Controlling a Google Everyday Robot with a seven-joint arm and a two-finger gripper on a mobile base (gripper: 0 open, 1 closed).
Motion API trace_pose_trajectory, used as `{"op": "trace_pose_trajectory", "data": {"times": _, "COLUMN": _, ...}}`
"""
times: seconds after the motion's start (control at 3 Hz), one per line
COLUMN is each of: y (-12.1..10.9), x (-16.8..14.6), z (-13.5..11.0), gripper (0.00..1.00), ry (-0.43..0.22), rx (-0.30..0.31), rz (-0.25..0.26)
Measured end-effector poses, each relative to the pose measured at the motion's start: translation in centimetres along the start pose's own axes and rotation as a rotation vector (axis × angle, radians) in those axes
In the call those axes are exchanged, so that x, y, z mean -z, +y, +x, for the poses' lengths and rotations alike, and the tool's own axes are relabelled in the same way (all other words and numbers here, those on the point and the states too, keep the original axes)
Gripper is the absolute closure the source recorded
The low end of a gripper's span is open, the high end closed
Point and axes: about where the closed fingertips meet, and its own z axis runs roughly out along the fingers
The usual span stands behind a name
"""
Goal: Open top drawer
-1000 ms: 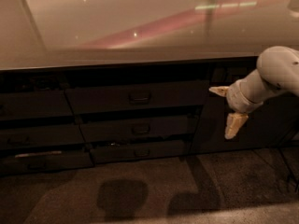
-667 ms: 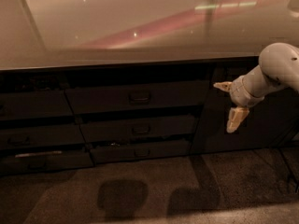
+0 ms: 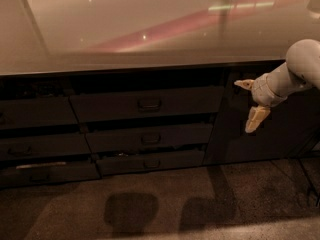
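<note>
Dark grey drawer fronts fill the cabinet face under a glossy pale countertop [image 3: 150,29]. At the far left is a column of narrower drawer fronts [image 3: 35,111]; the lowest one has a pale strip [image 3: 40,165] along its upper edge. At centre is a stack of three fronts. The top drawer [image 3: 110,106] is the widest and sits directly beneath the countertop overhang, with its loop handle [image 3: 149,104] at mid-width. Its front lies roughly in line with the fronts beside it. Nothing touches the handle. Two shorter drawers [image 3: 115,139] are stacked below it. To the right is a tall dark cabinet door [image 3: 235,144]. The gripper [image 3: 243,106] hangs in front of this door, well to the right of the handle, and is carried by a white arm [image 3: 300,66] entering from the right edge. Its cream fingers [image 3: 256,120] are spread apart and hold nothing.
</note>
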Motion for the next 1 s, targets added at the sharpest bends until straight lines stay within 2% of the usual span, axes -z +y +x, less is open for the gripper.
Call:
{"op": "trace_pose_trajectory", "data": {"times": 0.33, "y": -0.8, "x": -1.5, "z": -2.2, "gripper": 0.00, "ry": 0.070, "rx": 0.049, "rz": -0.024}}
{"op": "trace_pose_trajectory", "data": {"times": 0.67, "y": -1.7, "x": -3.4, "z": -6.2, "gripper": 0.00, "ry": 0.155, "rx": 0.125, "rz": -0.055}}
{"op": "trace_pose_trajectory", "data": {"times": 1.0, "y": -1.7, "x": -5.3, "z": -9.8, "gripper": 0.00, "ry": 0.212, "rx": 0.204, "rz": -0.087}}
